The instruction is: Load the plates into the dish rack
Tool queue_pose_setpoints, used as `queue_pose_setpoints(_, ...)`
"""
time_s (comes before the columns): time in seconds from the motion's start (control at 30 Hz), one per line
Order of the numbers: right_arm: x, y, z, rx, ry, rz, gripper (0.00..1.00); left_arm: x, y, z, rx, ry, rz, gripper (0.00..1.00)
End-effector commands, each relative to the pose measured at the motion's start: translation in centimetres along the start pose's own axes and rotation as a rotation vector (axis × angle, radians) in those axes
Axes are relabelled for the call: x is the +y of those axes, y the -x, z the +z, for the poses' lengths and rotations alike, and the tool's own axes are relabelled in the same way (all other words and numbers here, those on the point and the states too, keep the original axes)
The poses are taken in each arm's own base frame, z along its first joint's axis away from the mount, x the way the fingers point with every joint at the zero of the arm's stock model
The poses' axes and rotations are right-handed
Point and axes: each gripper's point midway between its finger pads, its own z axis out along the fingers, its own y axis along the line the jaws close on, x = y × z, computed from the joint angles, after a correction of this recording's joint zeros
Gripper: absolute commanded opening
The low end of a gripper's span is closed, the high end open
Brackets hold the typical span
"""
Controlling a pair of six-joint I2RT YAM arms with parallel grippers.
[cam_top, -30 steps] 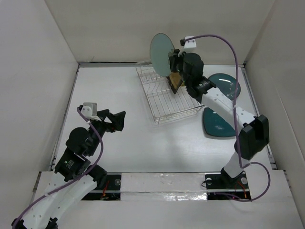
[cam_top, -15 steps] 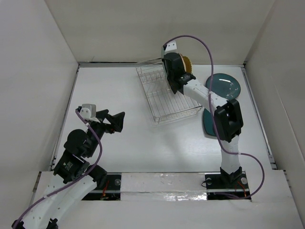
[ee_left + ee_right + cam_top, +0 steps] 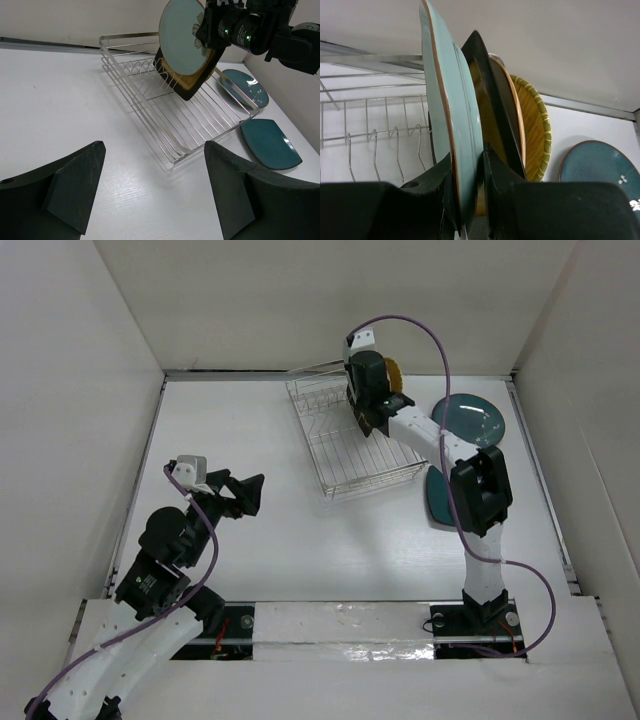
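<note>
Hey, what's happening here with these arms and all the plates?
The right hand grips a pale green plate by its edge, holding it upright at the far end of the dish rack, right beside a mustard plate standing there. A round teal plate and a square teal plate lie on the table. The left hand is open, holding nothing.

The pale green plate (image 3: 442, 115) has a brown rim. The mustard plate (image 3: 189, 86) is black-edged, and the teal plate (image 3: 600, 167) at lower right bears white flowers.
</note>
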Motion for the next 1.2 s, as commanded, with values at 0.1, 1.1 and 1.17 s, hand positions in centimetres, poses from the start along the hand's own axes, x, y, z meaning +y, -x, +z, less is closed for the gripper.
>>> queue_pose_setpoints(0.1, -0.8, 3.4, -0.3, -0.15, 0.033, 0.159, 0.0, -0.2, 0.3, 0.5, -0.023, -0.007, 0.006, 0.77)
queue_pose_setpoints(1.1, -15.0, -0.6, -9.1, -0.181, 0.039, 0.693, 0.0, -1.3, 1.4, -0.6, -0.058, -0.076, -0.009, 0.65)
queue_pose_setpoints(1.17, -20.4, -3.3, -8.6, -0.202, -0.096, 0.769, 0.0, -1.7, 1.6, -0.9, -0.067, -0.097, -0.013, 0.59)
